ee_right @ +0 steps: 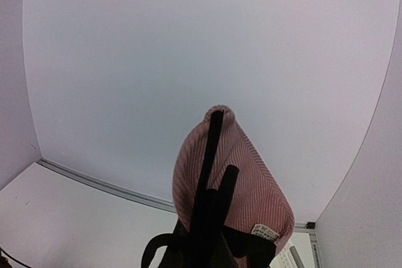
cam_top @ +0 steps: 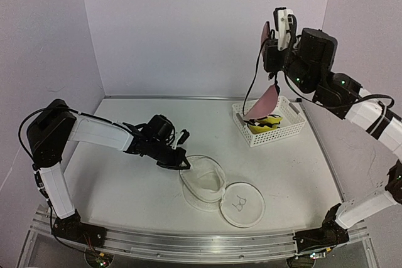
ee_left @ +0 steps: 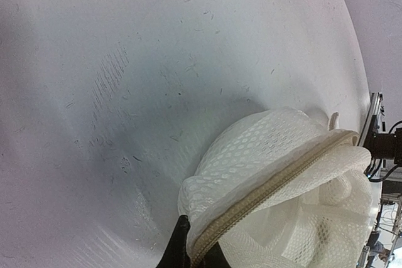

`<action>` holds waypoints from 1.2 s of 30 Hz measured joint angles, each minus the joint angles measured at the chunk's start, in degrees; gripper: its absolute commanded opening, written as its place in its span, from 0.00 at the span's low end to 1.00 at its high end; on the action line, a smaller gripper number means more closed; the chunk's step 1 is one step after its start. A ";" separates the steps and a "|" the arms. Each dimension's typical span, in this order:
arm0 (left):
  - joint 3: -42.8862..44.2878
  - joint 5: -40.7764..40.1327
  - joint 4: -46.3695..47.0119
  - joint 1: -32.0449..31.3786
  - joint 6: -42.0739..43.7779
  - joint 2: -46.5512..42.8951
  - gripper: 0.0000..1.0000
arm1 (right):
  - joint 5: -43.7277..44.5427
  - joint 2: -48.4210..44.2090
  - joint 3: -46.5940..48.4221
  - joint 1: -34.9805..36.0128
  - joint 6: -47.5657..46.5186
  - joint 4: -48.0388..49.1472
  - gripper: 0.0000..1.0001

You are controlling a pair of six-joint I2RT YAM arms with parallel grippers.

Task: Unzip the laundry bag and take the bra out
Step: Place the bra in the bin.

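1. The laundry bag, soft white honeycomb mesh with a beige zipper round its rim, lies unzipped and slumped on the scuffed white table. Its flat round face (small black pictogram up) rests beside it.
2. My left gripper is clenched on the bag's zippered edge.
3. My right gripper grasps the bra, pink ribbed cloth with black straps, held high, one cup dangling over a perforated white basket.
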 measured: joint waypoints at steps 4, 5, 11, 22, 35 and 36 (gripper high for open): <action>-0.13 -0.13 0.00 0.00 0.00 -0.04 0.00 | 0.35 4.04 2.91 -2.75 -1.62 0.00 0.00; -0.33 -0.15 0.09 0.00 0.02 -0.09 0.00 | 0.33 4.85 3.48 -3.34 -1.88 0.00 0.00; -1.29 -0.59 0.00 0.00 0.04 -0.55 0.00 | -1.51 10.14 7.06 -7.58 -2.84 0.28 0.00; -1.62 -1.53 0.00 0.00 0.15 -0.83 0.00 | -15.61 22.23 15.74 -17.59 -0.26 -1.88 0.00; -1.62 -1.53 -0.09 0.00 0.59 -0.83 0.00 | -38.03 34.32 20.52 -29.53 8.87 -4.59 0.00; -1.62 -1.53 -0.09 0.00 0.61 -0.83 0.00 | -39.85 35.12 20.52 -30.29 9.66 -4.63 0.00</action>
